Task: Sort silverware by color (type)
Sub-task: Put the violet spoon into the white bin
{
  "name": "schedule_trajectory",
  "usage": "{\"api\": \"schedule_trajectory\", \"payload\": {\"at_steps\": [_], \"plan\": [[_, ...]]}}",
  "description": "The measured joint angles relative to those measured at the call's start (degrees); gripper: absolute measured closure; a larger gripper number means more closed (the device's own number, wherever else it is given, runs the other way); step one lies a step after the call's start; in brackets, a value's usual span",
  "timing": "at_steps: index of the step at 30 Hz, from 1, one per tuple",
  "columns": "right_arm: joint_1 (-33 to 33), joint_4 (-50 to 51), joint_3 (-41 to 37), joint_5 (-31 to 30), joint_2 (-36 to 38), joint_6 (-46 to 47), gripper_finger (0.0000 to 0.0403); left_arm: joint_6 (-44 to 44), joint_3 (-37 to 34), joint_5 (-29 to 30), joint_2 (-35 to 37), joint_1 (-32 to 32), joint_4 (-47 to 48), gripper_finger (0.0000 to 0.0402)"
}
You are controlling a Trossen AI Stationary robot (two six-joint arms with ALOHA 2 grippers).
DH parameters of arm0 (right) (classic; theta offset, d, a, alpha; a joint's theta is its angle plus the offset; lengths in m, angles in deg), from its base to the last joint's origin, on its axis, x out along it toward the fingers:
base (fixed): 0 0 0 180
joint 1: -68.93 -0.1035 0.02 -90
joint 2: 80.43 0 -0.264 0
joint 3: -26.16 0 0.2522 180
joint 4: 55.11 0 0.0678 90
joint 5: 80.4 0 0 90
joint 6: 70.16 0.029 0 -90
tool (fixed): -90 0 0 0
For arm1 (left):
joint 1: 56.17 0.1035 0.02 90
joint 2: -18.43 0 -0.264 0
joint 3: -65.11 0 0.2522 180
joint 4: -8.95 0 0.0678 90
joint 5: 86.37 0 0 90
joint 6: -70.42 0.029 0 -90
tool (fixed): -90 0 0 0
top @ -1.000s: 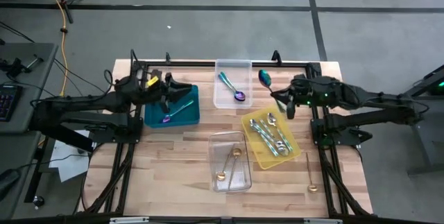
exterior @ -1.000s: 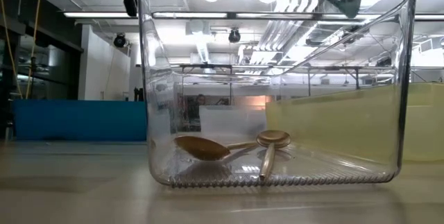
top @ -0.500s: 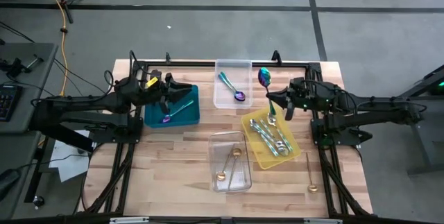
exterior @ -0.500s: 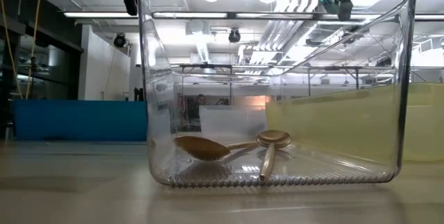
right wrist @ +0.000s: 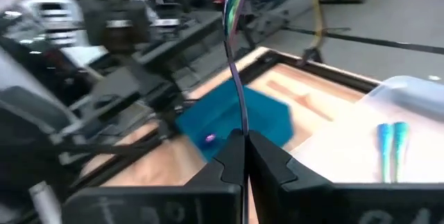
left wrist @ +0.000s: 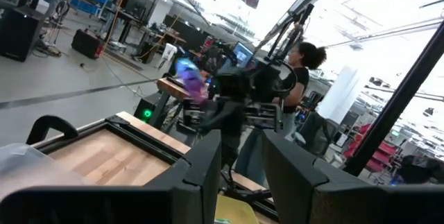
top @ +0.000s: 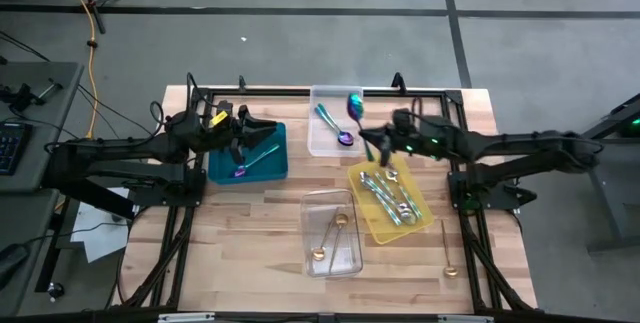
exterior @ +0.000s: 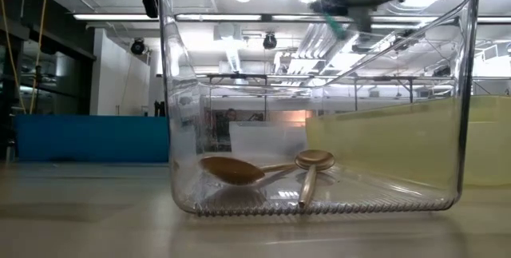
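- the wooden table (top: 250, 223) is what i see first; its near left part is bare boards, the freest room i have, and a dark frame rail (top: 300, 90) runs along the far edge.
- at the near right corner a lone gold spoon (top: 448, 253) lies on the wood, beside the table's right edge.
- my left arm waits over the teal tray (top: 270, 163) at the far left; the left gripper (top: 243, 141) hangs above it with its fingers (left wrist: 208, 175) a little apart and nothing between them that i can make out.
- the teal tray holds a teal-handled piece with a purple end (top: 252, 161).
- the yellow tray (top: 375, 225) on the right holds several shiny silver pieces (top: 392, 195), lying together lengthwise.
- the clear tray (top: 322, 259) nearest me holds two gold spoons (exterior: 263, 170), bowls touching the floor of the tray.
- the white tray (top: 322, 141) at the far middle holds two teal-handled pieces (top: 332, 125).
- my right gripper (top: 372, 143) reaches in beside the white tray's right wall, pinched tight on the handle of an iridescent spoon (right wrist: 234, 16) that stands upright, bowl up, over that wall.
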Motion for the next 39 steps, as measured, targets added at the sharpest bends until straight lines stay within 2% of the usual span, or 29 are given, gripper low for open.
{"api": "schedule_trajectory", "payload": {"at_steps": [4,9,13,17,21,27,33,39], "plan": [[4.56,1.55,7.29,0.35,-9.08,-0.81,0.0403,0.0,0.0,0.0,0.0,-0.01,-0.46,0.0303],[11.53,9.4,16.96,0.84,-20.04,-2.92,0.0403,0.0,0.0,0.0,-0.02,-0.01,-1.34,0.0303],[16.08,17.0,23.36,4.68,-28.93,-1.59,0.0403,-0.02,0.0,0.0,-0.02,-0.02,-1.38,0.0303],[17.77,19.65,27.0,10.7,-37.05,0.34,0.0403,-0.02,0.0,0.0,-0.02,0.0,-1.83,0.0303],[17.73,20.7,28.48,12.51,-43.09,2.6,0.0403,-0.01,0.0,0.0,-0.02,-0.01,-4.33,0.0303],[17.93,20.79,28.41,12.01,-47.19,5.51,0.0403,0.0,0.0,0.0,0.0,0.0,-5.31,0.0303],[17.93,20.73,28.41,9.27,-47.58,5.49,0.0402,0.0,0.0,0.0,0.0,0.0,-5.25,0.0303],[17.91,20.73,28.41,9.31,-47.58,5.51,0.0375,0.0,0.0,-0.02,0.0,-0.01,-5.25,0.0303]]}}
